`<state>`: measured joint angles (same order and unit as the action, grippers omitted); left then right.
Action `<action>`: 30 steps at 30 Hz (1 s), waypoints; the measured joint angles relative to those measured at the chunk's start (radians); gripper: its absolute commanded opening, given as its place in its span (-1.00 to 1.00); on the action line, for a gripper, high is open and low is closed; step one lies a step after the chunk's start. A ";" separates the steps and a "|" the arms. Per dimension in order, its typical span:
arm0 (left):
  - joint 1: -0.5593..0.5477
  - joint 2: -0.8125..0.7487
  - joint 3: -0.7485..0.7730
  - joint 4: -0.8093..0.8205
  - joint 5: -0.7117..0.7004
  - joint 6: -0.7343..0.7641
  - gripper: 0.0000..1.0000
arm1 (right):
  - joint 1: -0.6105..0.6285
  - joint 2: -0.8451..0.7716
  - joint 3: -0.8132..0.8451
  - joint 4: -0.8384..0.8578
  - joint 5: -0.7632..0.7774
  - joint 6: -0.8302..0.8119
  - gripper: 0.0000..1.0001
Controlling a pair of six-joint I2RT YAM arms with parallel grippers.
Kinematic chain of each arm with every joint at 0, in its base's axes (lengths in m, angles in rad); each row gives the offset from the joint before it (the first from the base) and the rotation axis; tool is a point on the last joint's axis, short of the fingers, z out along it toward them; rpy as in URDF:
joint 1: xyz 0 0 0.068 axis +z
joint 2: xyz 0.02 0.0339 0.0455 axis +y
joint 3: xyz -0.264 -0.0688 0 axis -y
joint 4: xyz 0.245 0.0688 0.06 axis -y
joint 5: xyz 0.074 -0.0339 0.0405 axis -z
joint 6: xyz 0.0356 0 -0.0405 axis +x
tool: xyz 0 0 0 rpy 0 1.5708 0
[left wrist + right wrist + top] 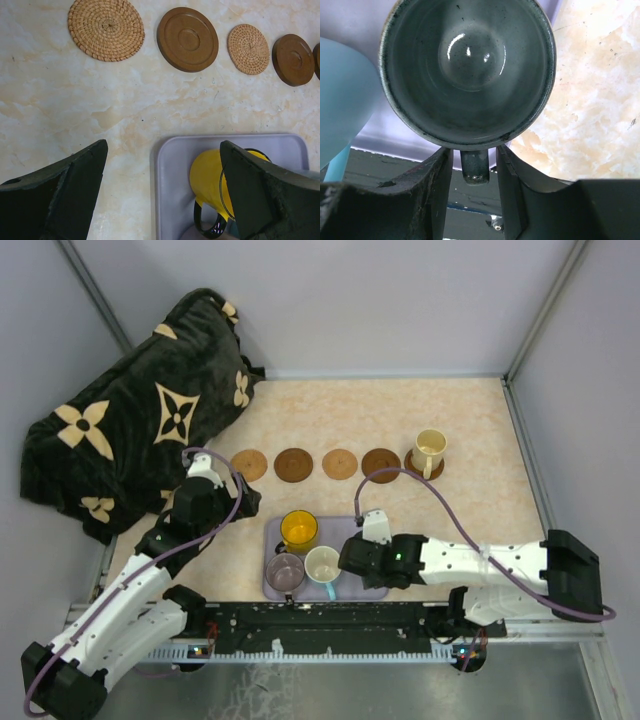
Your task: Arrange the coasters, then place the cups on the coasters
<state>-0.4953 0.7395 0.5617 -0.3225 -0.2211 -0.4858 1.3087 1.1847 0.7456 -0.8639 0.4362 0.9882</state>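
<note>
Four bare coasters [293,464] lie in a row across the table; a fifth [413,462] carries the cream cup [430,449]. The left wrist view shows woven [106,29] and dark wooden [187,39] coasters alternating. On the lavender tray [337,529] stand the yellow cup [298,530], the mauve cup [285,571] and the white cup [322,565]. My right gripper [475,150] straddles the handle of the grey-green cup [467,70], a narrow gap on each side. My left gripper [164,145] hangs wide open over the bare table by the tray's back left corner, beside the yellow cup [207,182].
A black blanket with cream flower shapes [140,430] is heaped at the back left. Grey walls close the table on three sides. The white cup's pale blue wall [340,95] stands right beside the grey-green one on the tray [350,20].
</note>
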 measured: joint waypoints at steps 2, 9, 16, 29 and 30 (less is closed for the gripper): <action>0.000 0.000 0.000 0.001 0.000 0.000 0.99 | 0.000 0.007 -0.004 0.001 0.001 0.002 -0.21; 0.000 0.000 0.000 0.001 0.000 0.000 0.99 | 0.000 0.035 -0.019 0.004 0.004 0.006 -1.00; 0.000 0.000 -0.004 0.002 0.000 0.000 0.99 | 0.003 0.043 -0.019 0.003 0.019 0.008 -1.00; 0.000 0.000 -0.008 0.002 0.000 -0.001 0.99 | 0.003 0.045 0.003 -0.029 0.051 -0.033 -1.00; 0.000 0.000 -0.008 0.002 0.000 -0.001 0.99 | 0.003 0.047 0.017 -0.042 0.065 -0.046 -1.00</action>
<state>-0.4953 0.7391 0.5541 -0.3202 -0.2211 -0.4866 1.3117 1.2316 0.7628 -0.9054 0.5014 0.9421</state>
